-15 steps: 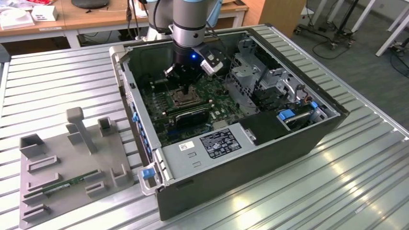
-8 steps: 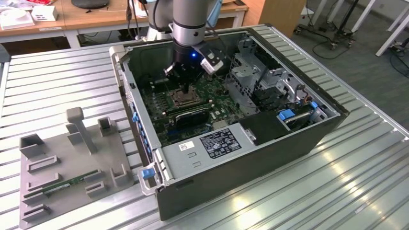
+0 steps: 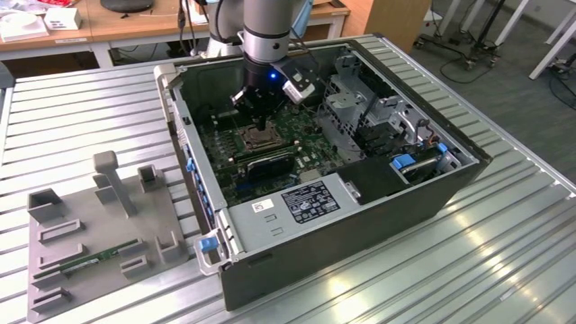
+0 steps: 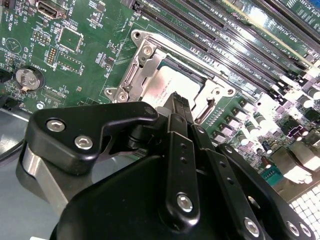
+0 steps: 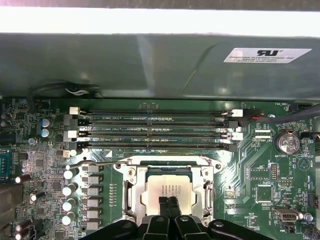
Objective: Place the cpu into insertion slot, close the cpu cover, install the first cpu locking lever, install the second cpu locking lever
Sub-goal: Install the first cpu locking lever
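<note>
Exterior view: arm comes down from the upper middle of the frame into the open computer case (image 3: pixel 360 223), which sits on the slatted metal bench (image 3: pixel 504 256). The gripper (image 3: pixel 261 125) hangs right over the insertion slot (image 3: pixel 259 140) on the green motherboard (image 3: pixel 311 128), in the upper-middle part of the case. On the exterior view's left, a grey fixture tray (image 3: pixel 54 270) lies on the bench with a memory stick (image 3: pixel 99 258) in it, well apart from the case.

Both wrist views: the cpu (image 5: pixel 167 185) (image 4: pixel 167 85) is seated in the insertion slot (image 5: pixel 122 171) (image 4: pixel 222 90), pale metal face up. The cpu cover (image 5: pixel 131 192) (image 4: pixel 137 70) looks to lie flat around it, framing the face through its cut-out. A thin wire lever (image 5: pixel 95 161) runs along one side of the slot; cannot tell if it is latched.

The gripper (image 5: pixel 168 201) (image 4: pixel 177 100) has its jaws closed together with nothing between them. The tips are at the cpu face near one edge; actual contact cannot be told.

The long memory slots (image 5: pixel 155 130) run just beside the insertion slot. A coin battery (image 5: pixel 286 142) (image 4: pixel 27 77) sits on the board, apart from the slot.
</note>
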{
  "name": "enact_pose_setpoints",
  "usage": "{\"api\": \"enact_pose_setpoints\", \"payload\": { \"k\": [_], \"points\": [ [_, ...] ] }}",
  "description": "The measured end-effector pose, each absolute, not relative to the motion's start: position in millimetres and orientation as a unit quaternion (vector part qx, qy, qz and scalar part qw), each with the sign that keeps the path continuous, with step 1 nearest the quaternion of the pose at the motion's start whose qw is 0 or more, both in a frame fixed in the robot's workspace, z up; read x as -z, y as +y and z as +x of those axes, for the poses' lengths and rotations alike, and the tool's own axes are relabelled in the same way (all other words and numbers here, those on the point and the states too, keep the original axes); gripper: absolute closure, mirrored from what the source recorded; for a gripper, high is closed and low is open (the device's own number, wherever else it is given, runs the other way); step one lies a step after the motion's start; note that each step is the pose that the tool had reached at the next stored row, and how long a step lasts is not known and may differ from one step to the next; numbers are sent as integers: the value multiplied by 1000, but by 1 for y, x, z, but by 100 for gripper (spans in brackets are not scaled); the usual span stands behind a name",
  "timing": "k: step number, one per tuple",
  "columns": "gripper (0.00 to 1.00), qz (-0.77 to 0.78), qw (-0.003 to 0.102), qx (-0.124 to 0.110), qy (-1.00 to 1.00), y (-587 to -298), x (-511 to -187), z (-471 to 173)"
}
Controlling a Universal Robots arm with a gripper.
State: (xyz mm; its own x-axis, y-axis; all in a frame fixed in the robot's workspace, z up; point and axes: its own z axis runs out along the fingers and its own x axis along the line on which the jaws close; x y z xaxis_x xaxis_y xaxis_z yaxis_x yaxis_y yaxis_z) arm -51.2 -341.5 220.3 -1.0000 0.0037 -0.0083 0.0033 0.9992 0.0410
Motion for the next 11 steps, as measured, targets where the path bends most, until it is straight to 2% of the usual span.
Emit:
{"api": "enact_pose_setpoints", "payload": {
  "k": [11],
  "points": [
    [89,2,4,-20,1000,-342,-227,-51]
  ]
}}
